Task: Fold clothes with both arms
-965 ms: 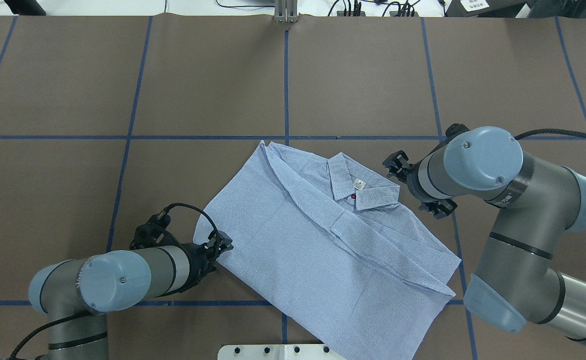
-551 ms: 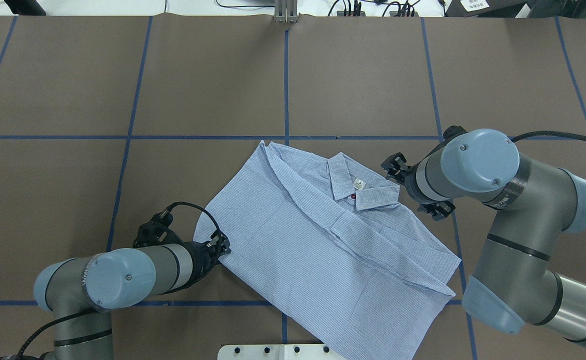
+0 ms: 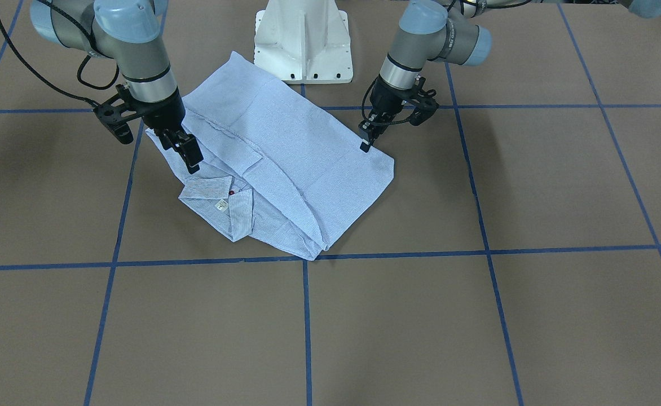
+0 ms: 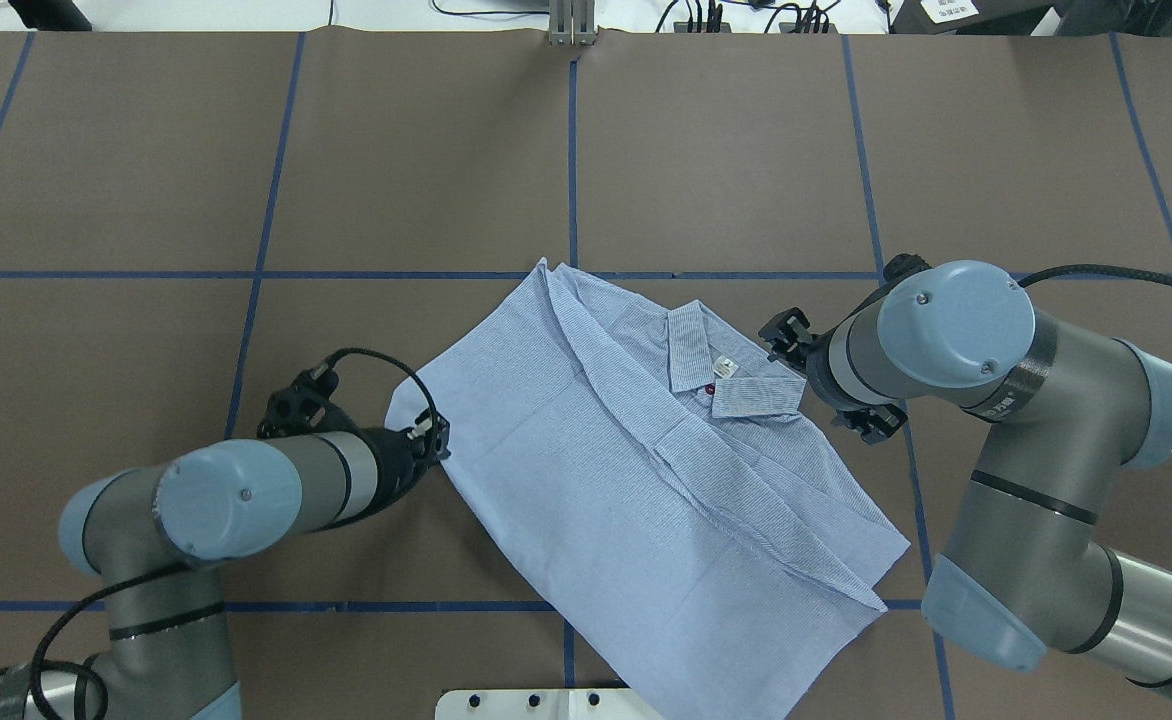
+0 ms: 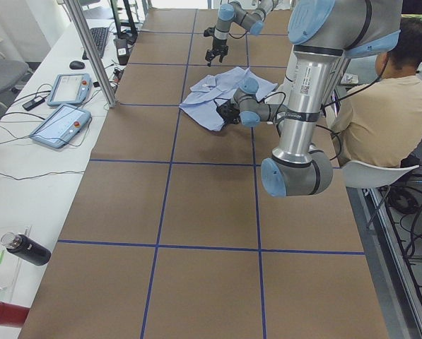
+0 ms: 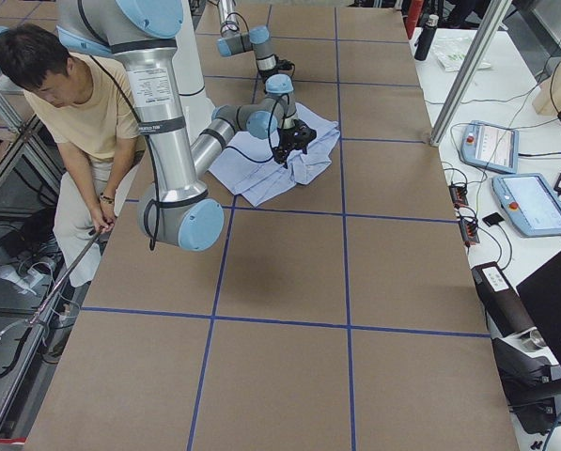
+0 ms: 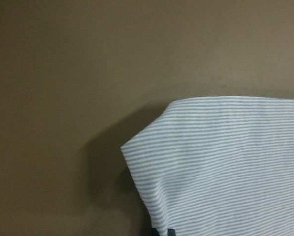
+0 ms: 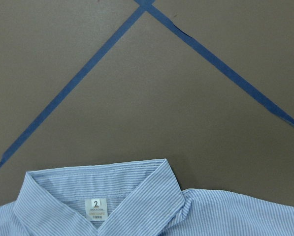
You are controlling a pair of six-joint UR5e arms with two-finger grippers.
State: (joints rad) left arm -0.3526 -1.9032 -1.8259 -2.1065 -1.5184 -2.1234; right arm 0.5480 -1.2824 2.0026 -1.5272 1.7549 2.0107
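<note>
The shirt (image 4: 646,470) slides and turns on the desk (image 4: 146,200), dragged by the left tool (image 4: 438,440) clamped on its edge, the right tool (image 3: 186,153) open and empty by the collar, squaring it for folding.

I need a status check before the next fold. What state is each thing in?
Shirt: partly folded, flat on the table, collar showing, top button done up.
Left gripper: jaws shut on the shirt's corner.
Right gripper: at the shoulder by the collar; open and empty.
</note>
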